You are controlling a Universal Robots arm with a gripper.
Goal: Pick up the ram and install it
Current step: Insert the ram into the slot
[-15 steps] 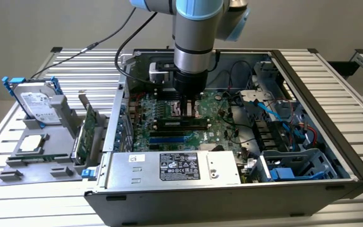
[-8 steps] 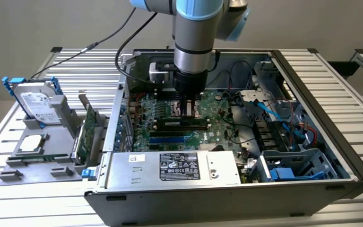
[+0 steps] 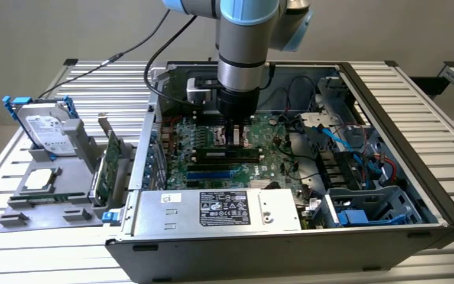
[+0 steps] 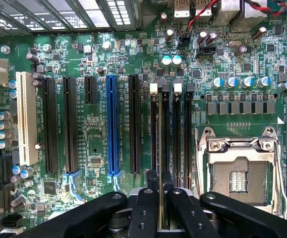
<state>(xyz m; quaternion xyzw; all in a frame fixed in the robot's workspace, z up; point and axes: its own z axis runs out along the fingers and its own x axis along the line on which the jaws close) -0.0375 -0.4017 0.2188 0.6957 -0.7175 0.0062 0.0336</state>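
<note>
My gripper (image 3: 235, 141) reaches straight down into the open computer case (image 3: 416, 177), over the green motherboard (image 3: 271, 148). Its black fingers (image 4: 142, 210) are shut on the ram (image 4: 160, 148), seen edge-on in the wrist view as a thin strip running away from the fingers. The strip lies along a black memory slot (image 4: 154, 134) with white latches (image 4: 153, 88) at its far end. In the exterior view the ram (image 3: 227, 155) is a dark-chipped stick just under the fingertips, down at the slots. Whether it is fully seated I cannot tell.
The CPU socket (image 4: 242, 173) lies beside the memory slots, with a blue expansion slot (image 4: 112, 124) and black ones on the other side. A power supply (image 3: 219, 207) fills the case front. Blue cables (image 3: 333, 133) and a drive cage (image 3: 369, 207) are at the exterior view's right. A hard drive (image 3: 45, 130) and a green card (image 3: 110, 165) stand outside at the left.
</note>
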